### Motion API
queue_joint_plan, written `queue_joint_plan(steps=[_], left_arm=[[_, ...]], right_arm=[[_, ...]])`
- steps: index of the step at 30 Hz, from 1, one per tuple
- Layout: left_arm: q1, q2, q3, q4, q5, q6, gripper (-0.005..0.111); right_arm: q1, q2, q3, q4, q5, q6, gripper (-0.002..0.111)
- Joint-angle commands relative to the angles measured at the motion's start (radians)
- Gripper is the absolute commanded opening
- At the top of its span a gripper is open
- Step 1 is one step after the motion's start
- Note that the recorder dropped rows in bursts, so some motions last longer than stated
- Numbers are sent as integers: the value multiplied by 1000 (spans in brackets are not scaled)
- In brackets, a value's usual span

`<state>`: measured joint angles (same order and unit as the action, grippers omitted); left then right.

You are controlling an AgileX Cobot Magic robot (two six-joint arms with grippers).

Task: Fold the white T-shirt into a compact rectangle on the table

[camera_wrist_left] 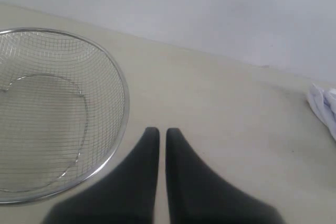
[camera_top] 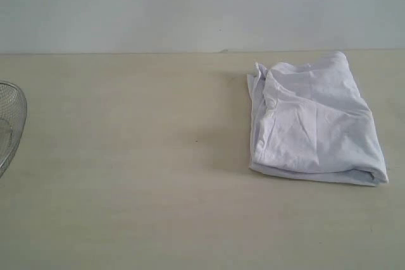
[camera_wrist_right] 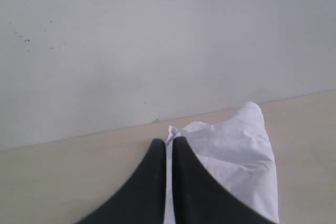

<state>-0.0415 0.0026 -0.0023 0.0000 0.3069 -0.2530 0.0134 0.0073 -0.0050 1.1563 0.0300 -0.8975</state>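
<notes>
The white T-shirt (camera_top: 313, 121) lies folded into a rough rectangle on the right side of the table (camera_top: 158, 188), plain side up, with a wrinkled edge on its left. Neither gripper appears in the exterior view. In the right wrist view my right gripper (camera_wrist_right: 169, 142) is shut, its dark fingers raised over the near left edge of the T-shirt (camera_wrist_right: 241, 150) and holding nothing. In the left wrist view my left gripper (camera_wrist_left: 163, 132) is shut and empty over bare table (camera_wrist_left: 226, 108), and a corner of the T-shirt (camera_wrist_left: 325, 106) shows far off to the side.
A round wire-mesh basket (camera_top: 24, 109) stands at the table's left edge, cut off by the frame. In the left wrist view the basket's rim (camera_wrist_left: 123, 98) sits just beside my left fingers. A pale wall runs behind the table's far edge.
</notes>
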Motion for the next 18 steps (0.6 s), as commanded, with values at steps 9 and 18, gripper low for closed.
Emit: queue_joint_plan(steps=[9,18], left_arm=[[3,-3,2,0,-2,-9,5],[3,-3,2,0,-2,-9,5]], right_arm=[[-4,-6,5,-791,152,631,0],[-4,-6,5,-1156,319,1119,0]])
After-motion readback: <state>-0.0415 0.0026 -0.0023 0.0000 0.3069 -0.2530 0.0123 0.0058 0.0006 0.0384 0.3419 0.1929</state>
